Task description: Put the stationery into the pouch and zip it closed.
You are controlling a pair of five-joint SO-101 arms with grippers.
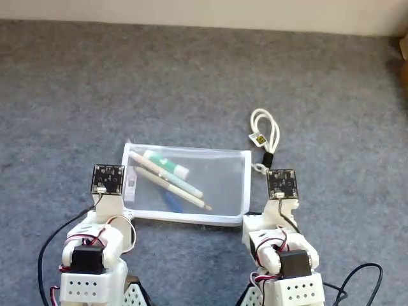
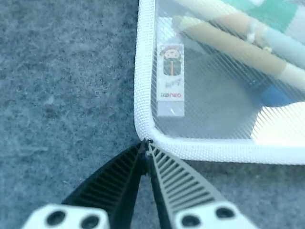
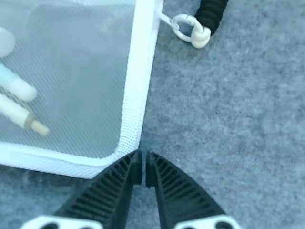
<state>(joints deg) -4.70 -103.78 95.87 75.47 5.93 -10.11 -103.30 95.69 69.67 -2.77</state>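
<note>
A clear mesh pouch (image 1: 223,185) with white edging lies flat on the grey carpet between both arms. Inside it are two pens (image 1: 172,182), a green-and-white stick (image 1: 167,164), a small white piece (image 2: 170,78) and something blue (image 2: 276,95). My left gripper (image 2: 145,143) is shut, its tips touching the pouch's near left corner (image 2: 143,133). My right gripper (image 3: 144,156) is shut too, on the carpet just beside the near right corner (image 3: 126,148). The zipper pull ring (image 3: 183,24) sits at the far right corner.
A white looped cord (image 1: 264,131) with a black clasp (image 3: 212,9) and a small tag trails from the zipper pull onto the carpet behind the right arm (image 1: 282,185). Grey carpet stretches all around the pouch.
</note>
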